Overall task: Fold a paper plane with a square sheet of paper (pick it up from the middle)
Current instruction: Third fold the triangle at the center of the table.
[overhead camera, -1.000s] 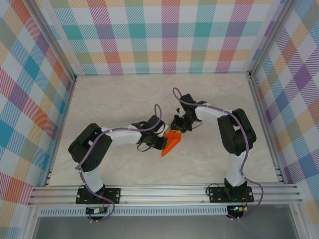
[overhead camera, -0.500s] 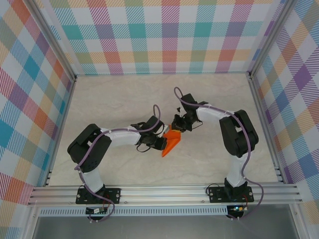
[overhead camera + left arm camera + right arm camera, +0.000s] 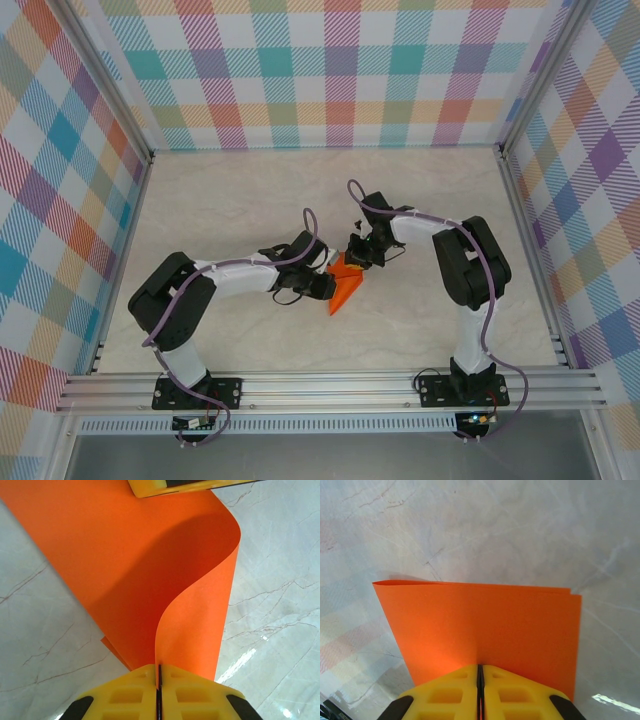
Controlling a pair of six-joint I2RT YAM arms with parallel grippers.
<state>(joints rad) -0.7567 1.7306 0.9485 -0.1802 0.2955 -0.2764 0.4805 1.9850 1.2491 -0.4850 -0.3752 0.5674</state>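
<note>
At the near table edge, both arm bases are bolted to a silver aluminium rail [image 3: 330, 385]. Mid-table, the left gripper [image 3: 322, 288] is pinched closed on one edge of the thin bright orange sheet of paper [image 3: 345, 288]. The left wrist view shows its yellow fingers [image 3: 130, 692] meeting on the paper, which curls up off the pale marble-pattern tabletop [image 3: 230, 220]. Just beyond, the right gripper [image 3: 356, 258] presses down on top of the paper, its yellow pads [image 3: 445, 692] closed on nothing. The paper is folded and tapers to a point toward the near side. Farthest back stands a multicoloured plaid wall [image 3: 340, 80].
</note>
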